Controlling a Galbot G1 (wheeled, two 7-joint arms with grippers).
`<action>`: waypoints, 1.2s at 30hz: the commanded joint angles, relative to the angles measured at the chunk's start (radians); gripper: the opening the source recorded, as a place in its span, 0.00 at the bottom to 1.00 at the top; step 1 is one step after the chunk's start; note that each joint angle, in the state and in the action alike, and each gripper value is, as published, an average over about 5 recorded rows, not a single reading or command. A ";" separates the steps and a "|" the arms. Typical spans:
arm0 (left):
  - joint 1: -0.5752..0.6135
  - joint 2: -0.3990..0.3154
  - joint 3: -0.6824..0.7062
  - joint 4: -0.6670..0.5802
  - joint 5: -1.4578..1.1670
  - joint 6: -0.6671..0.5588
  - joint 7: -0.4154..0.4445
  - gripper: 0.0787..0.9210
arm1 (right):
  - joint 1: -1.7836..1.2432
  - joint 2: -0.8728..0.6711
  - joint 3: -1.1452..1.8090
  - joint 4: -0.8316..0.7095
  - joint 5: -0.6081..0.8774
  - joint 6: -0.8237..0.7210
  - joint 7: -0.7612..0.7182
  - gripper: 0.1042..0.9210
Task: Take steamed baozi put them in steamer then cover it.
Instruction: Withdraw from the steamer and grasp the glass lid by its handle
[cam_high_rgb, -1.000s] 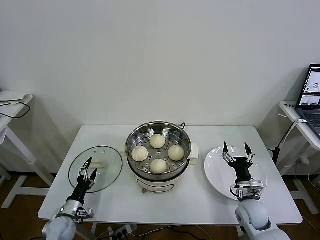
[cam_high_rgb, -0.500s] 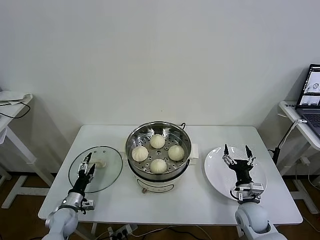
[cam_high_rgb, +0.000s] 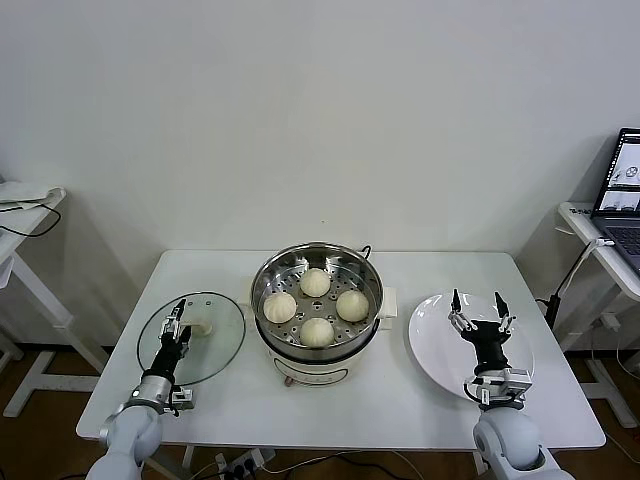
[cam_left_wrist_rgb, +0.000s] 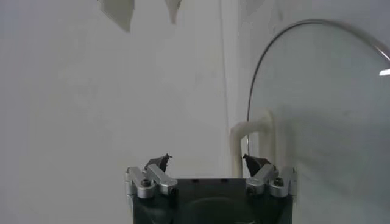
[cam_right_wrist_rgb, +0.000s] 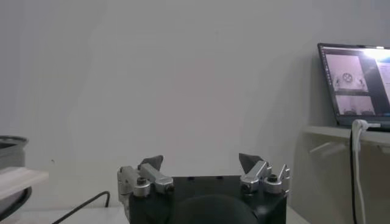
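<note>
While both arms sit low at the table's near edge, loading looks finished and covering is the open step.

Left gripper (cam_high_rgb: 177, 320): over the cover, nearer its cream handle than a second ago; it has crept up and inward across the glass. Fingers parted widely, holding nothing; in the left wrist view the handle stands just beyond one fingertip, not yet between them.

Right gripper (cam_high_rgb: 476, 310): above the white plate (cam_high_rgb: 428, 352), fingers spread wide, empty; it has drifted only slightly toward the robot and seems to be retiring.

Cover (cam_high_rgb: 215, 345): flat on the table, left of the steamer, close beside the pot's rim; unmoved.

Steamed baozi (cam_high_rgb: 316, 331): all four on the perforated tray inside the steamer (cam_high_rgb: 318, 258), unchanged.

Meaning: by my reading, the left arm is lining up on the handle; a grasp, lift and carry rightward onto the pot remain.

Risk: glass lid may tilt if gripped off-centre.
</note>
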 joint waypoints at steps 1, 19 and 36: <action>-0.040 -0.001 0.017 0.044 0.005 0.017 0.007 0.88 | -0.005 0.003 0.006 0.002 0.000 0.002 -0.001 0.88; -0.055 -0.003 0.036 0.066 0.001 0.058 0.044 0.58 | 0.004 0.003 0.006 0.004 0.000 0.003 0.004 0.88; -0.019 -0.011 0.001 -0.048 -0.040 0.057 -0.022 0.14 | -0.003 0.016 0.006 0.007 -0.005 0.009 0.000 0.88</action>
